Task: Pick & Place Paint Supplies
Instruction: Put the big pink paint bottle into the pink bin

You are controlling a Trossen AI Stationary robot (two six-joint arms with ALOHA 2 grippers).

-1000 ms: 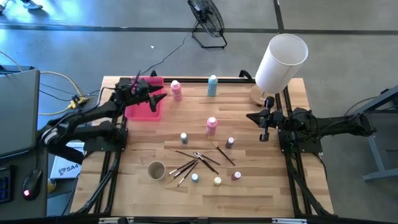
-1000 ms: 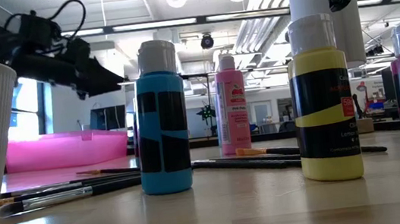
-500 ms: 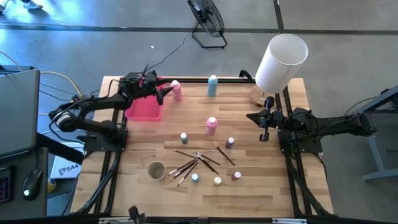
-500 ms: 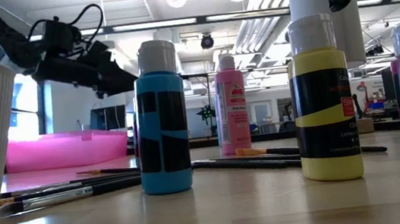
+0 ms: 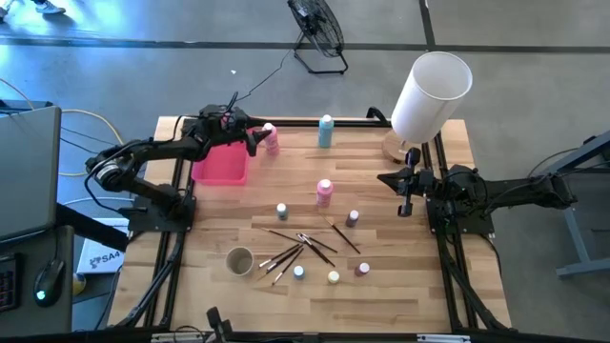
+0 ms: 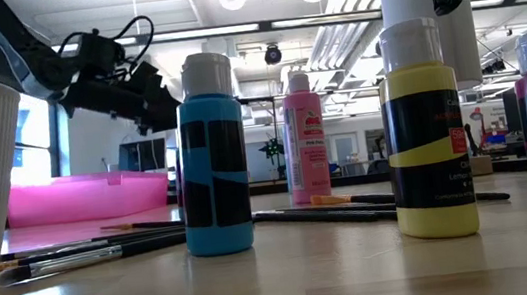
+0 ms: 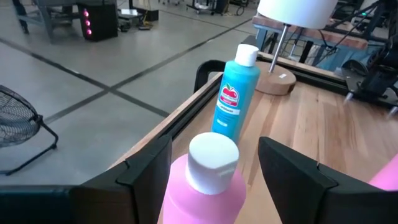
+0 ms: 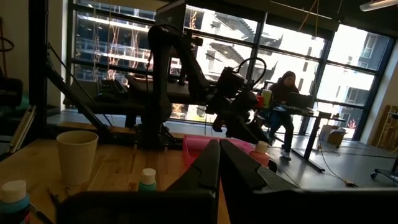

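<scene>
A pink squeeze bottle (image 5: 270,138) with a white cap stands near the table's far edge, beside the pink tray (image 5: 219,167). My left gripper (image 5: 252,142) is open and comes at it level from the tray side. In the left wrist view its fingers (image 7: 149,171) stand on either side of the bottle's cap (image 7: 213,160) without touching. The teal bottle (image 5: 326,131) stands farther right and the second pink bottle (image 5: 324,191) mid-table. Tiny pots (image 5: 353,218) and brushes (image 5: 300,246) lie toward the near edge. My right gripper (image 5: 405,193) waits shut at the right side.
A big white lampshade (image 5: 431,95) leans at the far right corner, close behind my right arm. A paper cup (image 5: 239,260) stands near the brushes. In the low view a blue pot (image 6: 212,159) and a yellow pot (image 6: 427,132) stand close to the camera.
My left gripper has moved from above the pink tray toward the table's right and far edge, up to the pink bottle, and its fingers now flank the cap. The bottle has kept its place.
</scene>
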